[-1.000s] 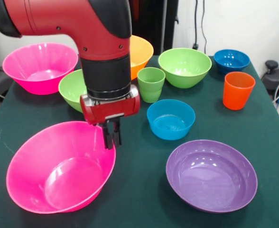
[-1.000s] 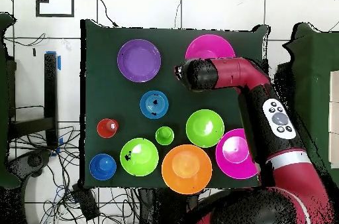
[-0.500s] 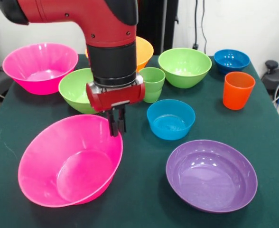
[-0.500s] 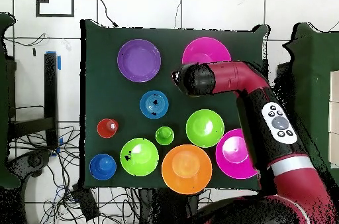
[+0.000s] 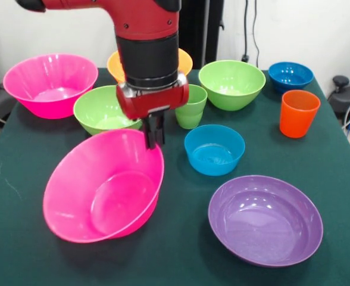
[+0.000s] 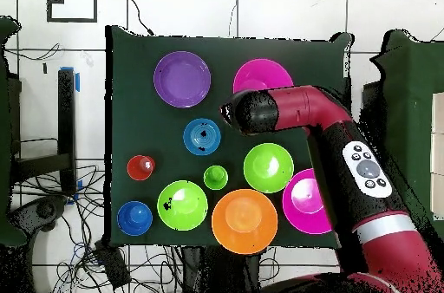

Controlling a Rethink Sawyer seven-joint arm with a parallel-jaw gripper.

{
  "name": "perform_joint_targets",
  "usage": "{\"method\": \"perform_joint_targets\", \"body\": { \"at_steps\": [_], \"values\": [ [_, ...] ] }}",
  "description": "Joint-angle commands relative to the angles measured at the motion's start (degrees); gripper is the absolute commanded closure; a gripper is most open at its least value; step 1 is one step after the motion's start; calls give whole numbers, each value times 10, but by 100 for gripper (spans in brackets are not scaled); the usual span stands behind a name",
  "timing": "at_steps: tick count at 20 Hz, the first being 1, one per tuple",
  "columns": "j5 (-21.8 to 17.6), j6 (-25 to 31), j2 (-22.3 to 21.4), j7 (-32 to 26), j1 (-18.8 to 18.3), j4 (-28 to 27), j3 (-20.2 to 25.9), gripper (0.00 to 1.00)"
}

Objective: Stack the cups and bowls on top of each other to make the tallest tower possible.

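My gripper (image 5: 154, 143) is shut on the far rim of a large pink bowl (image 5: 106, 190), which hangs tilted with its opening facing the camera and to the left. From above, the same pink bowl (image 6: 260, 75) shows beside the arm, and the arm hides the gripper. A second pink bowl (image 5: 50, 83) sits at the far left. The light green cup (image 5: 190, 106) stands just behind the gripper. The orange cup (image 5: 298, 113) is at the right. A small blue bowl (image 5: 213, 149) and the purple bowl (image 5: 264, 217) lie to the right of the held bowl.
Behind the arm are a green bowl (image 5: 100, 110), an orange bowl (image 5: 184, 59) partly hidden, another green bowl (image 5: 231, 83) and a small blue bowl (image 5: 290, 74). All rest apart on the dark green table (image 5: 181, 262).
The gripper has risen and shifted right and toward the far side, pulling the pink bowl's rim with it. The bowl is tipped more steeply than before.
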Motion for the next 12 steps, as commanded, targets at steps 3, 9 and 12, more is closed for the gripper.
{"method": "perform_joint_targets", "body": {
  "at_steps": [3, 9, 12],
  "values": [
    [43, 95, -26, -23, -8, 116, -9, 100],
    [101, 133, -10, -30, -33, 161, 13, 100],
    [136, 159, 28, -49, -54, 179, 30, 100]
  ]
}}
